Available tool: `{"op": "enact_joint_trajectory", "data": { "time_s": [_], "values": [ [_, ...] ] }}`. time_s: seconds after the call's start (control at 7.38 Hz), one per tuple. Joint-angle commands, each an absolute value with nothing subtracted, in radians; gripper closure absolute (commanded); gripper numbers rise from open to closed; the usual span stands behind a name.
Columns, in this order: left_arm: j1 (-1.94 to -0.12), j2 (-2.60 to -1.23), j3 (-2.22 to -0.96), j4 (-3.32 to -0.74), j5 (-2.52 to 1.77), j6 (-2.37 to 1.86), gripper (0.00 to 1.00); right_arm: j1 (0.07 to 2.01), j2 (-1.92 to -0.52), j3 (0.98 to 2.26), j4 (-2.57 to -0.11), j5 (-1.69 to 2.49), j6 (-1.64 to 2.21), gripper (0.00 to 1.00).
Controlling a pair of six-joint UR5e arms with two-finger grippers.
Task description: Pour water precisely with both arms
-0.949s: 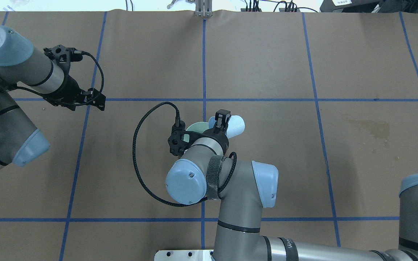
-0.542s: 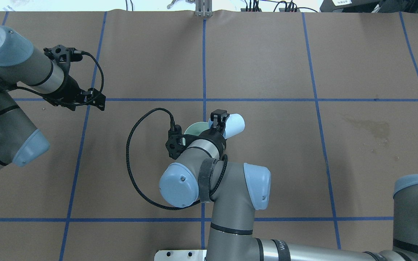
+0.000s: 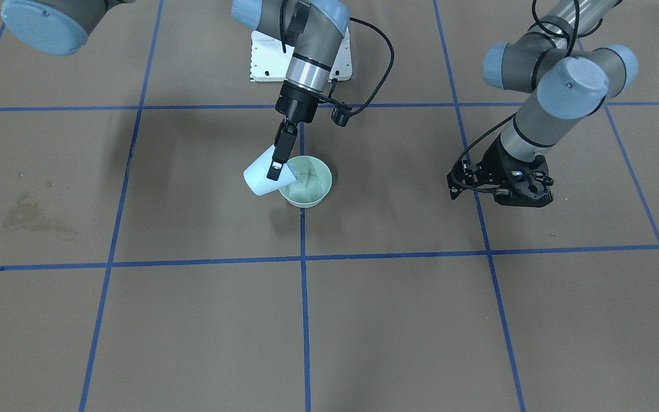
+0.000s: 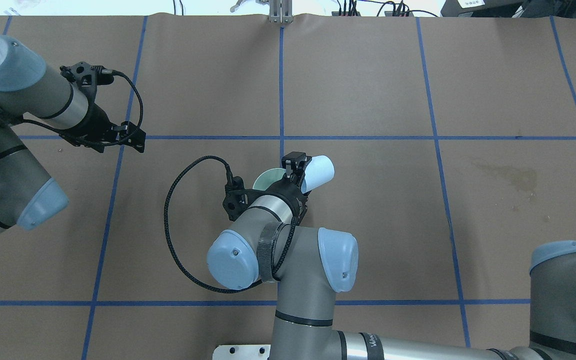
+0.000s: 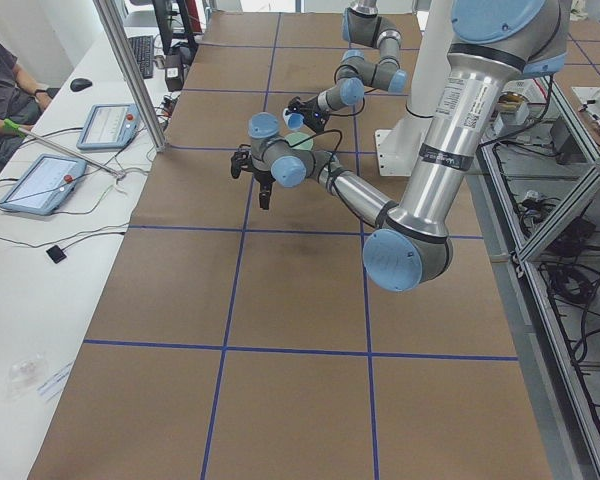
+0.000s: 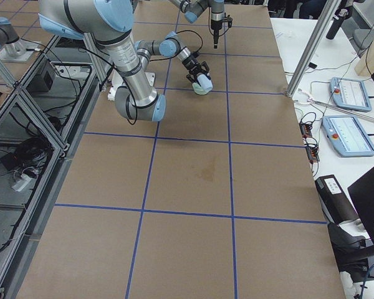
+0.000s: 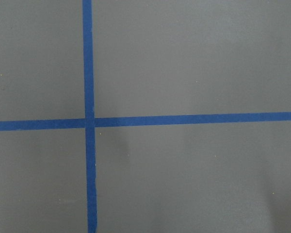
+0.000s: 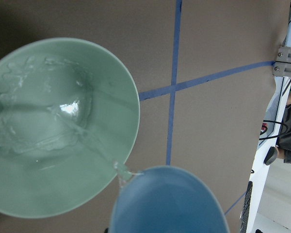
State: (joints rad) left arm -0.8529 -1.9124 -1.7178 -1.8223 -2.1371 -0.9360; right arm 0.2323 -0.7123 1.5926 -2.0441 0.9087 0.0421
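My right gripper (image 3: 277, 166) is shut on a light-blue cup (image 3: 259, 174) and holds it tilted, mouth down, over the rim of a pale green bowl (image 3: 306, 200) near the table's middle. In the right wrist view a thin stream of water (image 8: 102, 155) runs from the cup (image 8: 169, 204) into the bowl (image 8: 131, 97), where it pools with whitish glints. Overhead, the cup (image 4: 318, 172) sticks out right of the gripper (image 4: 294, 167); the wrist hides most of the bowl (image 4: 265, 177). My left gripper (image 4: 130, 137) hovers empty over a tape cross at the left, fingers apart.
A dark damp stain (image 4: 510, 177) marks the brown paper on the right side. The white plate lies in front of the bowl at the robot's edge. Blue tape lines grid the table. The left wrist view shows only bare paper and a tape cross (image 7: 89, 121).
My right arm's wrist and elbow have swung to the left, and the cup has shifted slightly left over the bowl. The left arm has not moved.
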Motion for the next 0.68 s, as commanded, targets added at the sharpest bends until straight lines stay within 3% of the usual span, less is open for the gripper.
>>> {"op": "enact_joint_trajectory", "data": {
  "time_s": [0.0,0.54],
  "values": [
    [-0.853,-1.911,-1.717,-1.822,-2.138,-0.937,0.0,0.216,-0.686,1.58,-2.118,0.875,0.04,0.63],
    [-0.853,-1.911,-1.721,-1.822,-2.14,-0.942,0.0,0.203,-0.673,1.562,-2.201,0.848,0.04,0.63]
  ]
}}
